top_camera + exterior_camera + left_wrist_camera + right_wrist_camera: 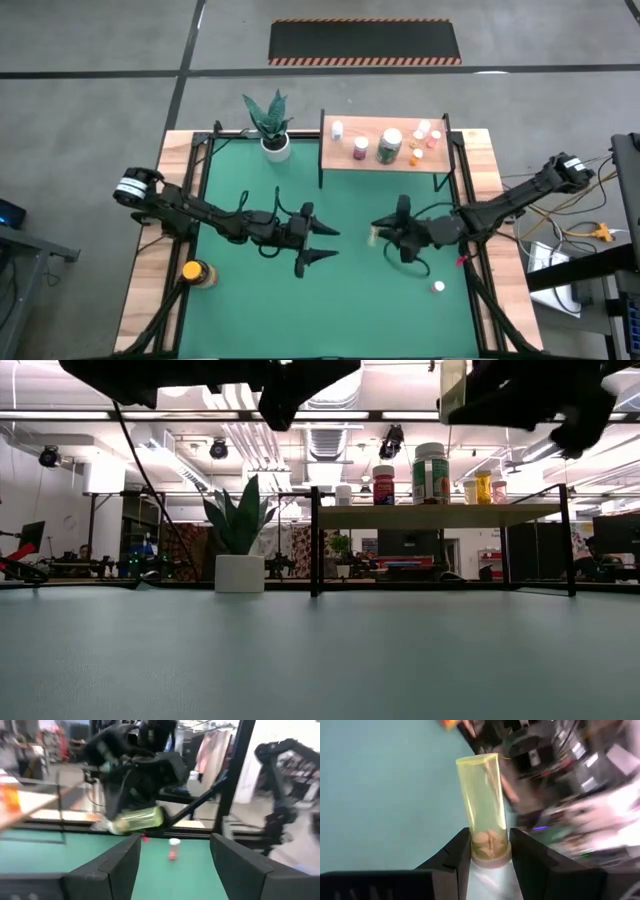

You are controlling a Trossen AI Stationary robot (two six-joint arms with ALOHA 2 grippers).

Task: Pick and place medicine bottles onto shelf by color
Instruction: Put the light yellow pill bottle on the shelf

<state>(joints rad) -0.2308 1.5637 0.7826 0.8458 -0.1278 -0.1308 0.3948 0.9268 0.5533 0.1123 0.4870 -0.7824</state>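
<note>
Now the right gripper (490, 851) is clamped on a greenish-clear bottle (482, 802), lifted off the mat just before the shelf (385, 160); bring it to the left gripper over the mat; the left gripper (322, 243), fingers apart and empty, waits farther from the shelf.

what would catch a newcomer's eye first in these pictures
The right gripper, raised above the mat's middle right, is shut on a greenish-clear bottle. Facing it, the left gripper stands open and empty. Behind them, the shelf at the far edge carries a row of bottles.
</note>
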